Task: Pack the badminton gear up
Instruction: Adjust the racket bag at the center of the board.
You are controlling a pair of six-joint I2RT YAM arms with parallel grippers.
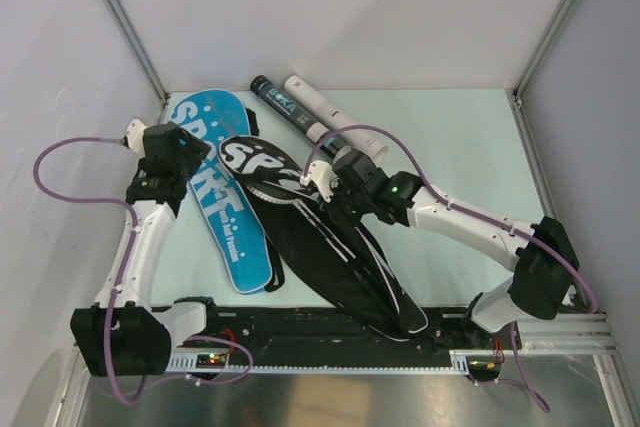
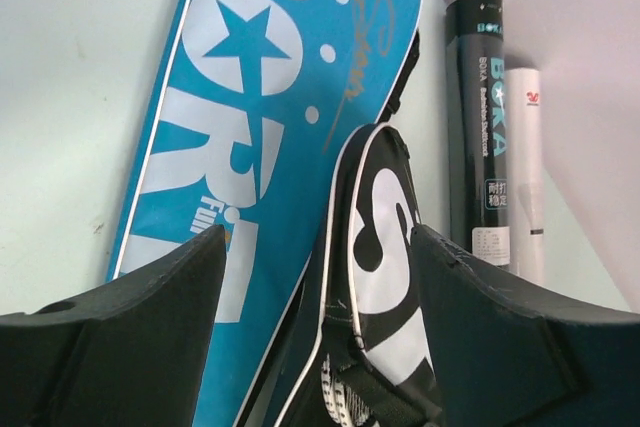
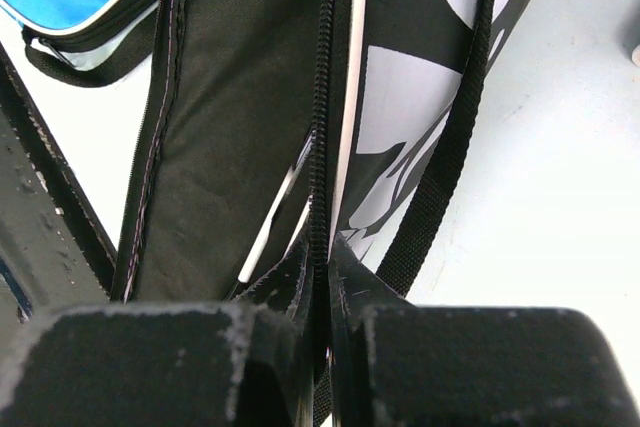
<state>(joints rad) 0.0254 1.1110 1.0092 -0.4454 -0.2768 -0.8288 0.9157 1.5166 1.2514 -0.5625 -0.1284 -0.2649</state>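
Right jaws, pressed together, pinch the zipper of the black bag (image 3: 230, 117); left jaws stand spread above the blue bag (image 2: 250, 97) beside it. Two tubes (image 2: 480, 117) lie by the far edge of the counter (image 1: 470, 147).

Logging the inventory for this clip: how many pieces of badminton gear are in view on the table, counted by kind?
Racket bags: 2, the blue bag and the black bag
Tubes: 2, the black tube and the white tube
Rackets: 2, in the open black bag
Total: 6
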